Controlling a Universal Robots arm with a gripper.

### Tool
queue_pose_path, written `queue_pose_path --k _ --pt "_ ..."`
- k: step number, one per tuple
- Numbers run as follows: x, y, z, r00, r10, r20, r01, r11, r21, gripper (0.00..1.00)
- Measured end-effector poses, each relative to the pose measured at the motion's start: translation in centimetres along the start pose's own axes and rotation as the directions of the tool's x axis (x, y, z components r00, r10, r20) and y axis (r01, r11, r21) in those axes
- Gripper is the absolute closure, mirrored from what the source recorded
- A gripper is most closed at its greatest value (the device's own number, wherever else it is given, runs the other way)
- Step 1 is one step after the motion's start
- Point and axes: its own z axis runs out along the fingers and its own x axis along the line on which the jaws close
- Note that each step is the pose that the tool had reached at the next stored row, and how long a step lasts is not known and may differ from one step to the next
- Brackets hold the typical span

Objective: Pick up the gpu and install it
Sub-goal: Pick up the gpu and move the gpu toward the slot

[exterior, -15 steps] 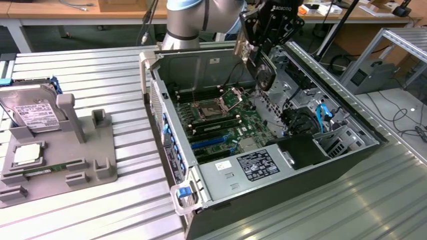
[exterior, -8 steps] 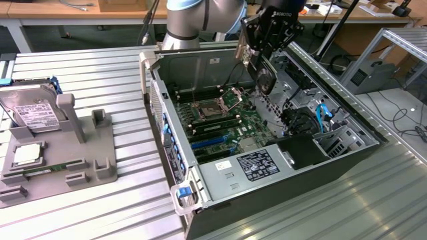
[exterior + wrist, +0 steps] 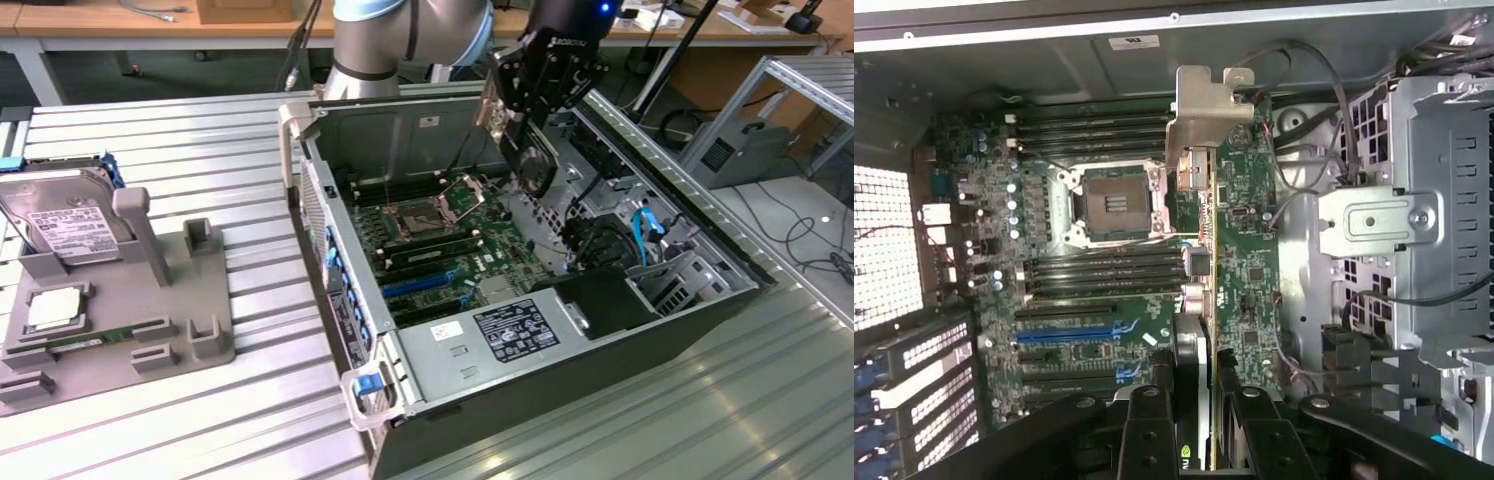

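At the near edge of the table (image 3: 200,420), bare ribbed metal is seen. Toward the edge at the exterior view's left, a grey fixture (image 3: 134,320) is set flat, and a hard drive (image 3: 54,215) is propped upright in its far end, probably so that each part can be reached from above.

Across the middle of the surface, the computer case (image 3: 694,300) is laid on its side with the side panel off. This is judged to be done so that the motherboard (image 3: 454,250) faces upward. The power supply (image 3: 501,330) is seen at the case's near end. Beyond it lie the blue expansion slot (image 3: 420,283) and the processor socket (image 3: 424,212).

Farthest back, above the far half of the open case, the gripper (image 3: 523,120) is hung from the arm. In the wrist view its fingers (image 3: 1149,425) are seen clamped on the gpu (image 3: 1195,265), one pressed to each face.

The gpu is carried in the air over the motherboard, beside the socket and clear of the case's walls. Its lower edge is clear of the board. It is held on edge, presumably so that its connector edge can be pointed down at the slots.

The gpu is shown as a long, thin, dark card with a round fan on one face in the exterior view. A folded silver bracket (image 3: 1206,110) is carried at the end away from the fingers, near the case's far wall.
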Motion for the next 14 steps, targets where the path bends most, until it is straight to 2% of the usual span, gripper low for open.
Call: queue_pose_path --k 8,14 --pt "-0.1 -0.06 1.44 1.0 -0.008 0.0002 0.008 1.0 0.0012 0.73" --pt "-0.1 -0.05 2.02 1.0 -0.009 0.0002 0.009 1.0 0.0013 0.73"
